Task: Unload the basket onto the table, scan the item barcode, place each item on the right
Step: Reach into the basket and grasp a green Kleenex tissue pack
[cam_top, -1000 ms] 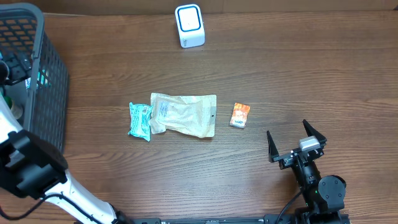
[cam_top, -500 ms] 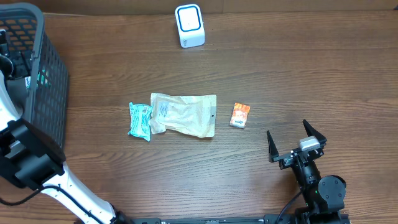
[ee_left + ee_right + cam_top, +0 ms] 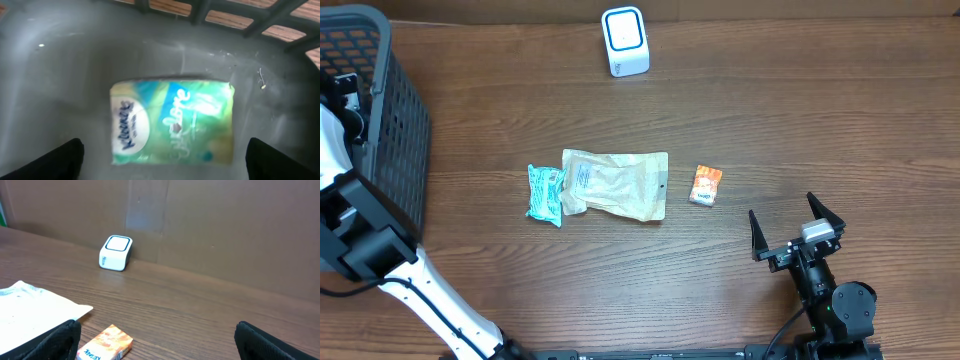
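Observation:
A green Kleenex tissue pack (image 3: 172,122) lies flat on the grey floor of the basket (image 3: 395,120) at the table's left edge. My left gripper (image 3: 165,155) hangs open just above the pack, one black fingertip on each side and neither touching it. In the overhead view the left arm (image 3: 338,130) reaches down into the basket and hides the pack. The white barcode scanner (image 3: 625,40) with a blue ring stands at the back of the table. My right gripper (image 3: 790,222) rests open and empty at the front right.
On the table's middle lie a teal packet (image 3: 545,193), a beige pouch (image 3: 616,184) and a small orange box (image 3: 706,185). The orange box (image 3: 105,344) sits just ahead of the right fingers. The basket's lattice walls surround the left gripper.
The left arm has moved down into the basket and its jaws have narrowed slightly. The right arm has not moved.

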You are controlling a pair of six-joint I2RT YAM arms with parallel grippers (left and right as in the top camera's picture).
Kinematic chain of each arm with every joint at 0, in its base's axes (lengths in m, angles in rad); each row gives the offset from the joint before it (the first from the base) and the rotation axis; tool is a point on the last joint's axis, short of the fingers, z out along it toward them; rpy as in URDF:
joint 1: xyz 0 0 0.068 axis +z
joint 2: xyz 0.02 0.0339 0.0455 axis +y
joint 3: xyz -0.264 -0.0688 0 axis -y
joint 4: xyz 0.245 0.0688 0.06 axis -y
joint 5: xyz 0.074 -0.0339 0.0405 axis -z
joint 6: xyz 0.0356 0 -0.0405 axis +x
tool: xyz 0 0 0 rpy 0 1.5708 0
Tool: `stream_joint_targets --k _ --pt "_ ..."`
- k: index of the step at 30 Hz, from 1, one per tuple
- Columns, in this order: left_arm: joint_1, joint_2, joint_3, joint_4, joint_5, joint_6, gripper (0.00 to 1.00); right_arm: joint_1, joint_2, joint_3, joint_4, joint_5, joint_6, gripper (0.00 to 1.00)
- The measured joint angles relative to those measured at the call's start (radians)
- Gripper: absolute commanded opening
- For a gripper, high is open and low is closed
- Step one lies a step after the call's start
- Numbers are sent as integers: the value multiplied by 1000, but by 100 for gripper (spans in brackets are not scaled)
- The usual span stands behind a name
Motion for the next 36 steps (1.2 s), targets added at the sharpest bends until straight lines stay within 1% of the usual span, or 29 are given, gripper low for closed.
stream_joint_targets --k 1,3,5,7,12,16,20,29,32,36 --pt "0 6 0 6 9 0 82 0 0 0 0 1 0 100" --pt "0 20 0 11 24 0 79 0 0 0 0 0 0 100" --pt "0 34 0 15 37 -1 73 0 0 0 0 0 0 100" --pt "0 48 0 15 43 -5 71 0 0 0 0 0 0 100" --pt "0 52 0 26 50 -7 59 0 0 0 0 0 0 100" --pt "0 52 0 26 49 -12 57 0 0 0 0 0 0 100" --pt "0 52 3 14 49 -43 57 0 0 0 0 0 0 100" --pt "0 46 37 -93 48 -137 55 0 0 0 0 0 0 100" --pt "0 20 51 -134 48 -165 56 0 0 0 0 0 0 100" --pt "0 -70 82 -184 48 -193 56 0 0 0 0 0 0 100"
